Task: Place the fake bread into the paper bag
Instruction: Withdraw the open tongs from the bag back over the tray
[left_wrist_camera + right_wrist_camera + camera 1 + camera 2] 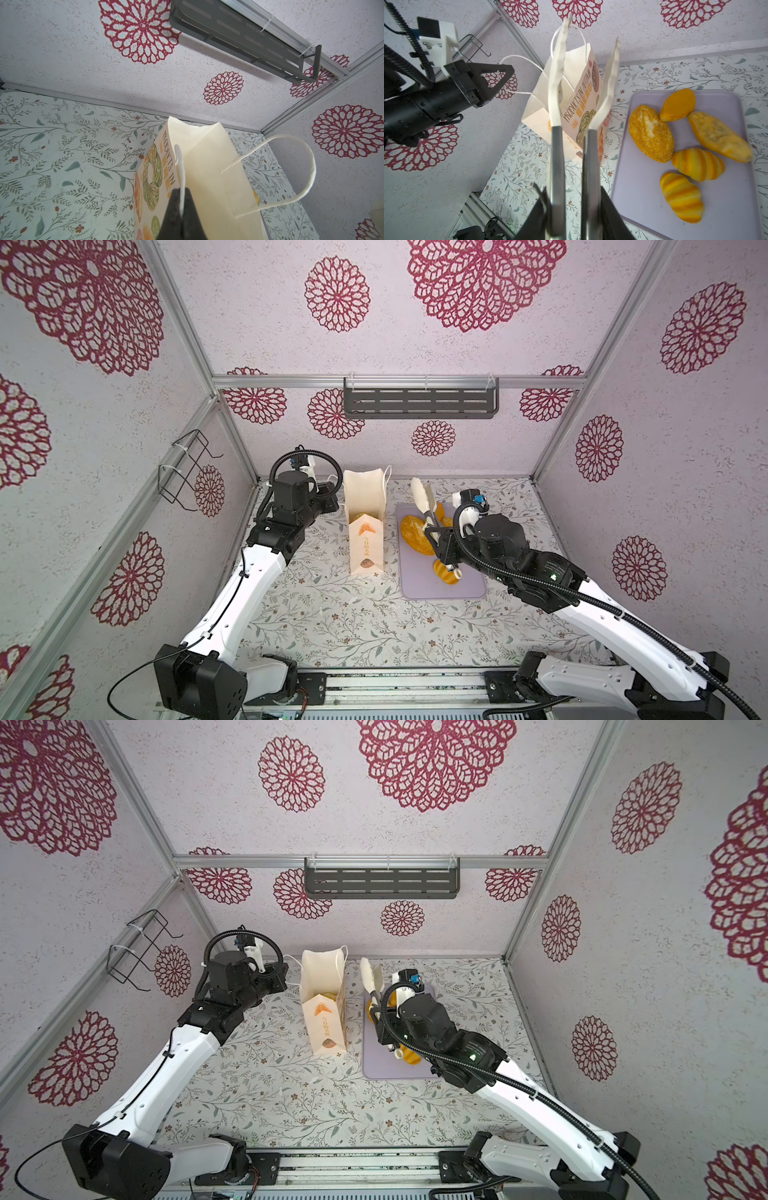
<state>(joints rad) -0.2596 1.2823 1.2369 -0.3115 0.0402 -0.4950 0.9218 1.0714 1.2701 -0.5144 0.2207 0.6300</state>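
Paper bag (365,547) stands upright just in front of the left claw (181,192), at its right side in both top views. This claw is clenched on one white cord handle (180,166) of the bag, and the other handle (307,166) hangs free. Inside the open mouth a piece of yellow bread (358,516) is visible. Further right, the right claw (573,209) grasps grey tongs (556,149). Their white tips (556,68) stand apart and empty, raised beside the bag mouth and not touching it. Under this claw lies a lilac tray (643,187) with five fake breads: a seeded oval loaf (651,134), a small orange oval (678,105), a long loaf (718,137), a ribbed roll (697,164) and a second ribbed roll (681,197).
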